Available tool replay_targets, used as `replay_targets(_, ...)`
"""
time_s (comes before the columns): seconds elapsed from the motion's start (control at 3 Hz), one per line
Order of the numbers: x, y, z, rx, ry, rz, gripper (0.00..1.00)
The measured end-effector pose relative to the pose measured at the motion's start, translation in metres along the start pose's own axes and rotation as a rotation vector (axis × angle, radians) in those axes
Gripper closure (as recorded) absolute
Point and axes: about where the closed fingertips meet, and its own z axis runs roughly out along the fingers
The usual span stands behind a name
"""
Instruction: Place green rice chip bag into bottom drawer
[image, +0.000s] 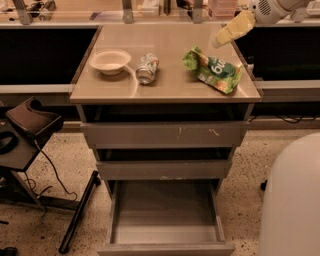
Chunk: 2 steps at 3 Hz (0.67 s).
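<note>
One gripper (232, 29), pale yellow at the end of a white arm (270, 9), hangs in the air just above and behind the green chip bag (214, 71), near it but apart from it. Whether its jaws stand wide or narrow cannot be told. The bag lies crumpled on the counter (170, 42), toward the right side of the top, with its white lettering facing up.

Left of the bag, well apart from it, a silver drink can (147, 68) lies on its side. Farther left of the bag sits a shallow pale bowl (110, 61), upright.

Below the bag, under the counter's front edge, three grey drawers are stacked. The top drawer (165, 134) and the middle drawer (164, 169) each stand out a little. The bottom drawer (165, 207), down from the bag and somewhat to its left, is pulled out farthest, and its flat grey inside shows.

Far down and left of the bag, a black stand (30, 122) with a trailing cable sits on the speckled floor (245, 165). Down and right of the bag, a white rounded shape (295, 200) fills the corner.
</note>
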Motion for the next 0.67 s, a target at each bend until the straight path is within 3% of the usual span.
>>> replay_targets(0.33, 0.0, 0.0, 0.0, 0.0, 0.0, 0.0, 0.0)
replay_targets(0.67, -0.002, 0.014, 0.024, -0.03, 0.011, -0.021, 0.0)
